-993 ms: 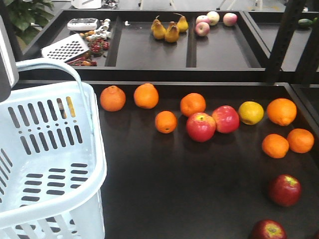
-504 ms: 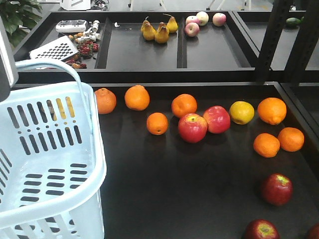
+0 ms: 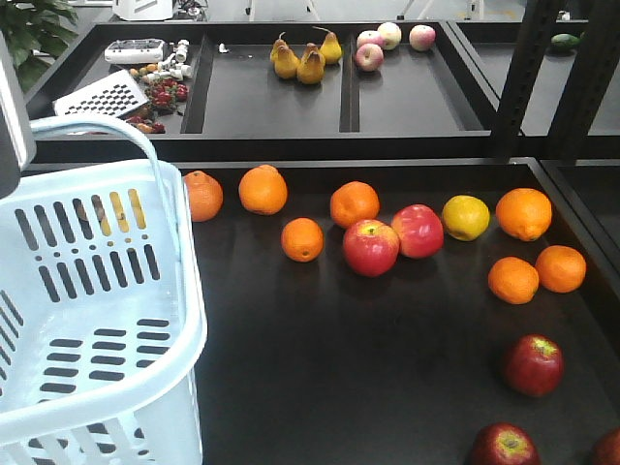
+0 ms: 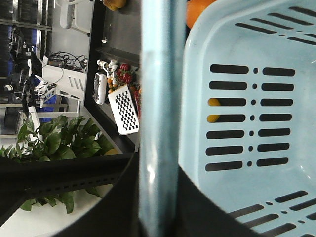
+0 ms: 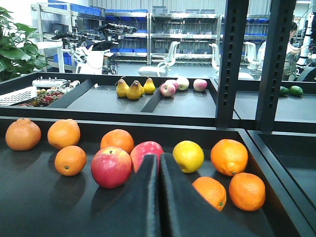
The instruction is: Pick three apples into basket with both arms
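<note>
- The basket (image 3: 97, 291) hangs from the left gripper.
- Its handle (image 4: 157, 98) runs between the black fingers of the left gripper (image 4: 158, 202), which is clamped around it.
- The right gripper (image 5: 158, 158) is clenched on nothing, its tips pressed together. It is held back, facing two lighter apples (image 5: 111, 167) among the oranges (image 5: 228, 156).
- Three dark red apples lie at the counter's near right corner, well apart from the basket. One (image 3: 533, 365) is in full view, and two (image 3: 502, 446) (image 3: 608, 449) are cut off by the picture's edge.
</note>
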